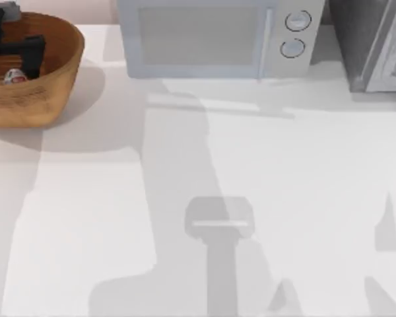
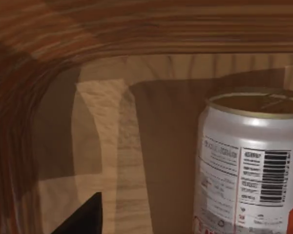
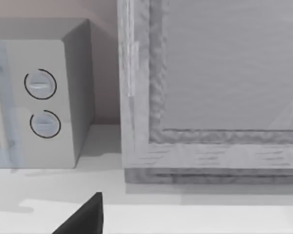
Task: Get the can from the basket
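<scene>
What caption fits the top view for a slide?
Left gripper reaches into the wicker basket over the can, beside a microwave.

The basket (image 1: 49,86) is orange-brown wicker with ribbed horizontal coils, its inside floor paler wood grain. Inside it, the can (image 2: 249,165) is silver-white with a black barcode, fine grey print, red markings low down and a dull gold top. The left claw (image 1: 16,49) above it is black. The desk (image 1: 119,218) is white.

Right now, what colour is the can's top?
Dull gold, on the can; clearest in the left wrist view.
</scene>
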`<state>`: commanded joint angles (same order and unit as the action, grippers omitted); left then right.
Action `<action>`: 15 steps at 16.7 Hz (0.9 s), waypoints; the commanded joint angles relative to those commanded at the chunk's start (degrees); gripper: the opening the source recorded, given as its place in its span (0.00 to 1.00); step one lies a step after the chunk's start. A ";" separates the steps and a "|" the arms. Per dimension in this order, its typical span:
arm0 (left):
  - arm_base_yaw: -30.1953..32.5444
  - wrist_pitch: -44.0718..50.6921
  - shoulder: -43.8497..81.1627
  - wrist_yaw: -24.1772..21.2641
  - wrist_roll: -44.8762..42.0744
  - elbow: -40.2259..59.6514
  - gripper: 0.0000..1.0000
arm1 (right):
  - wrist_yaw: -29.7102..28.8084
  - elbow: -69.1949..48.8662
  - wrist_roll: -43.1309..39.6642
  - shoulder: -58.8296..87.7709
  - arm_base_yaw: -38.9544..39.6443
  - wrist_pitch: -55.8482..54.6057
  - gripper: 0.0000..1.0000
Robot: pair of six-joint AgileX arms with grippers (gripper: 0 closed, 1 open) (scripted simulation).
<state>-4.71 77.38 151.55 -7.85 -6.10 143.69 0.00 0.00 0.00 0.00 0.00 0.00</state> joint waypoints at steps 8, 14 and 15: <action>0.33 -5.57 -0.68 0.04 0.34 -5.89 0.92 | 0.00 0.00 0.00 0.00 0.00 0.00 1.00; 0.33 -5.57 -0.68 0.04 0.34 -5.89 0.47 | 0.00 0.00 0.00 0.00 0.00 0.00 1.00; 0.33 -5.57 -0.68 0.04 0.34 -5.89 0.40 | 0.00 0.00 0.00 0.00 0.00 0.00 1.00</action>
<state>-4.37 71.81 150.87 -7.81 -5.75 137.80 0.00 0.00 0.00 0.00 0.00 0.00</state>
